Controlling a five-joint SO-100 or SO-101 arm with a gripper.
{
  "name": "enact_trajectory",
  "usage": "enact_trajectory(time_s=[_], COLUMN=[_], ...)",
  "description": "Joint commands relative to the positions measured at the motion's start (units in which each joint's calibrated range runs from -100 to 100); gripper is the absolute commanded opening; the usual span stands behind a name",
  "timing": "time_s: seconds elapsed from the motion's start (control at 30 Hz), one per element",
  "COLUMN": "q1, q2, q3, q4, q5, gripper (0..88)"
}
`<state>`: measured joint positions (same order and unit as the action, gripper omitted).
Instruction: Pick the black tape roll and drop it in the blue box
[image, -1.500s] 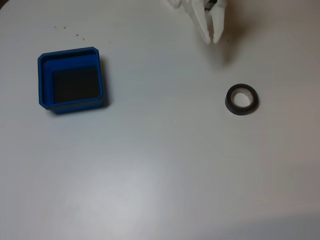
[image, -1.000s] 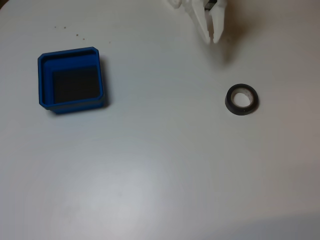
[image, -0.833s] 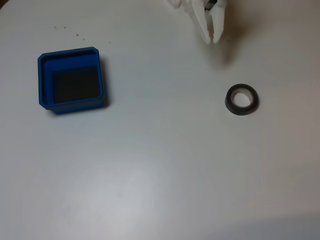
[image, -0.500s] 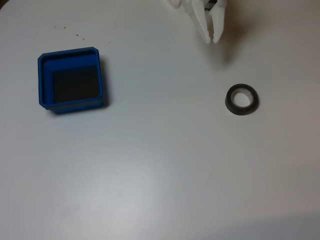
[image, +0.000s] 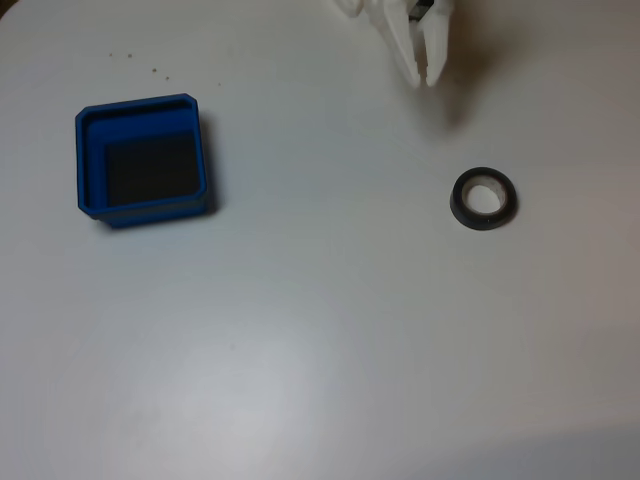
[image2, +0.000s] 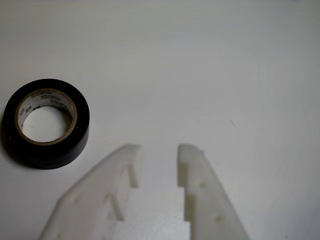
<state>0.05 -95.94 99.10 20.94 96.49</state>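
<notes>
Lying apart, black tape roll, blue box

Bare table between roll and box

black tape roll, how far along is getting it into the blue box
Nothing looks done yet: the black tape roll lies flat on the table, far right of the blue box, whose dark floor is bare. In hand: nothing; the gripper is open and empty, the roll off to its left in the wrist view. Left: reach, grasp, carry, drop.
</notes>
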Motion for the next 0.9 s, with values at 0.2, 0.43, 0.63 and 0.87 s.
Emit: enact_trajectory(time_s=[0.2, 0.43, 0.63, 0.87], q1=[-2.64, -11.92, -12.6, -12.6], q2=[-3.06, -2.39, 3.38, 14.08], q3=[0.81, 0.18, -0.36, -8.45], q4=[-0.8, -0.8, -0.97, -0.8], q5=[0.35, 0.53, 0.61, 0.18], gripper=[0.8, 0.8, 0.8, 0.8])
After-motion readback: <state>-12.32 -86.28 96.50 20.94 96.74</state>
